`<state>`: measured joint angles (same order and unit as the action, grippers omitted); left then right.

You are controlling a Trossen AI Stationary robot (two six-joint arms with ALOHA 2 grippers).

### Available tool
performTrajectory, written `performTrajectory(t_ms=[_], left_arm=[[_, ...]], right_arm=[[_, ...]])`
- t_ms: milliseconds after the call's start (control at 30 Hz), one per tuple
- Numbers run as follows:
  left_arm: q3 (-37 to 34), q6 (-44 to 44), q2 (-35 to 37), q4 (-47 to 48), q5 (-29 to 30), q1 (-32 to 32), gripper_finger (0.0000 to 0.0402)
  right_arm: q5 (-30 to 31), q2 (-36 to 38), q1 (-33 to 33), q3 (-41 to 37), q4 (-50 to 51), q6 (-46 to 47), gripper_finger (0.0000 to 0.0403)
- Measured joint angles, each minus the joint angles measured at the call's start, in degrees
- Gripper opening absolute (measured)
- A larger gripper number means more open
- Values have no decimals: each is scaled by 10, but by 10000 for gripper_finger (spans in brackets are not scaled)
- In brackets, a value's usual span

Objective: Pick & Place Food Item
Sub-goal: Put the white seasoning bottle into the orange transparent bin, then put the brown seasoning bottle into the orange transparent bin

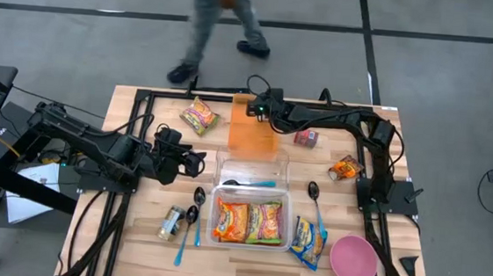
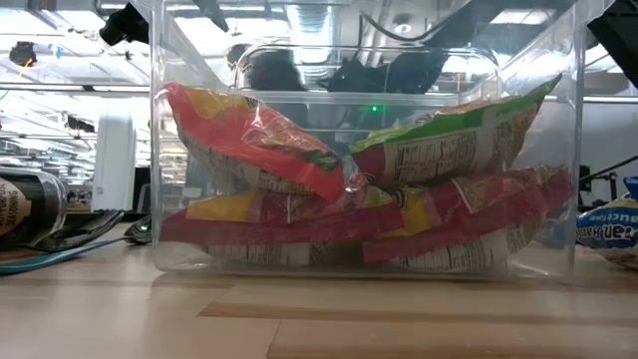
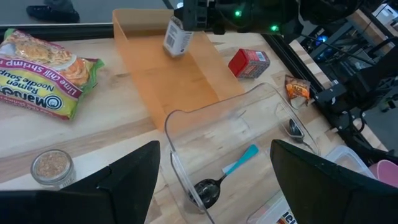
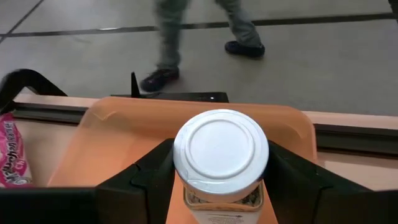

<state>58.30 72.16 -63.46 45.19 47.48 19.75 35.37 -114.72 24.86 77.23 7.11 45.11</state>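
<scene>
Right gripper (image 4: pixel 219 180) pinches the white-lidded jar (image 4: pixel 221 155) above the orange tray (image 1: pixel 253 131), at 12 o'clock of the clear bin (image 1: pixel 251 219). Lower straight down until the base sits flat on the tray floor, then release, so it doesn't tip. Left gripper (image 3: pixel 214 180) waits spread at 9 o'clock.

We see a wooden table (image 1: pixel 133 239) carrying an orange tray (image 1: pixel 252 131), two clear containers (image 1: pixel 252 211), ramen packets (image 1: pixel 199 115), a red can (image 1: pixel 306 137), a spice jar (image 1: pixel 169 223), spoons (image 1: pixel 314 193), and a pink bowl (image 1: pixel 353 259).
</scene>
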Motion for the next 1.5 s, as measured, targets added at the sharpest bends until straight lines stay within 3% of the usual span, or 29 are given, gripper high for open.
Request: performTrajectory(t_ms=[467, 633, 767, 1267, 1500], left_arm=[[0, 1, 0, 0, 0, 0, 298], [0, 1, 0, 0, 0, 0, 298], [0, 1, 0, 0, 0, 0, 298], [0, -17, 0, 1, 0, 0, 298], [0, -27, 0, 11, 0, 1, 298]], right_arm=[[4, 0, 0, 0, 13, -12, 205], [5, 0, 0, 0, 15, -9, 323], [5, 0, 0, 0, 14, -11, 364], [6, 40, -20, 0, 20, -73, 300], [19, 80, -49, 0, 118, -80, 299]])
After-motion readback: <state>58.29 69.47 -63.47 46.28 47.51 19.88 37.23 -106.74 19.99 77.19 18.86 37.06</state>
